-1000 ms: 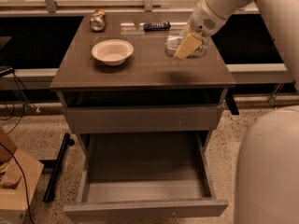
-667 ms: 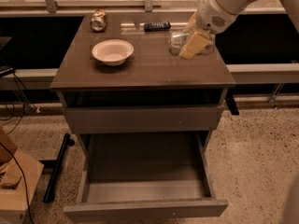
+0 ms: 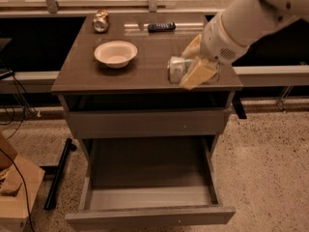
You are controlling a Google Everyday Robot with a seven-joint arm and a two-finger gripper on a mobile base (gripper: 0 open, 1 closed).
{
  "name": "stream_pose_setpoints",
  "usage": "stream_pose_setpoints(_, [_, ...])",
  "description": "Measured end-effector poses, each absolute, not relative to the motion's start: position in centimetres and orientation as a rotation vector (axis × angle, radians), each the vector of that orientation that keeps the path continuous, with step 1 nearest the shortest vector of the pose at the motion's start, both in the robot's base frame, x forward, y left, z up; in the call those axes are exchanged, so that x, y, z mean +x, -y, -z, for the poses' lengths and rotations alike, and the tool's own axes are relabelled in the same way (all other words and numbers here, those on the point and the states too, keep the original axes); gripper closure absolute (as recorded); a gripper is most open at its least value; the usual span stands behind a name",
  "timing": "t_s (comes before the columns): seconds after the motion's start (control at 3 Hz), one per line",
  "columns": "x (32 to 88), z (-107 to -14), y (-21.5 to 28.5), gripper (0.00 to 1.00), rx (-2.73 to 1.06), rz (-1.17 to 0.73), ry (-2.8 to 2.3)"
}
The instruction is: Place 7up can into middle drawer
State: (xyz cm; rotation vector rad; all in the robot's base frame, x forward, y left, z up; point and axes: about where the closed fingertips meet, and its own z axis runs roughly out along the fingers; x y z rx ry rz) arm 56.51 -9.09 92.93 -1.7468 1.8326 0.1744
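A brown cabinet top [image 3: 145,79] carries a white bowl [image 3: 115,53] toward its left side, a bronze-gold can [image 3: 100,21] at the back left corner and a black remote control [image 3: 161,27] (lying flat along the rear edge). At the right front, the gripper [image 3: 185,70] hangs low over the surface, fingers clasped either side of the 7up can [image 3: 174,69], which is tipped on its side.

— Where's the 7up can [image 3: 176,69]?
— Right of centre: silvery-green, mottled, clasped between the tan fingers of the gripper [image 3: 186,67], over the cabinet top's [image 3: 145,66] right front part.
— And the middle drawer [image 3: 149,215]?
— Lower centre: grey-brown, standing wide open, smooth tray showing, plain front nearest the bottom edge.
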Motion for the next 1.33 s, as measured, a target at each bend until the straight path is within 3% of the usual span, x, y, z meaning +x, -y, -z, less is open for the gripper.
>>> stream_pose_setpoints(0.67, [50.3, -82.7, 6.8, 1.00, -1.789, -0.319, -1.937])
stream_pose_setpoints(1.33, [51.3, -74.5, 5.0, 1.00, -1.796, -0.418, -2.029])
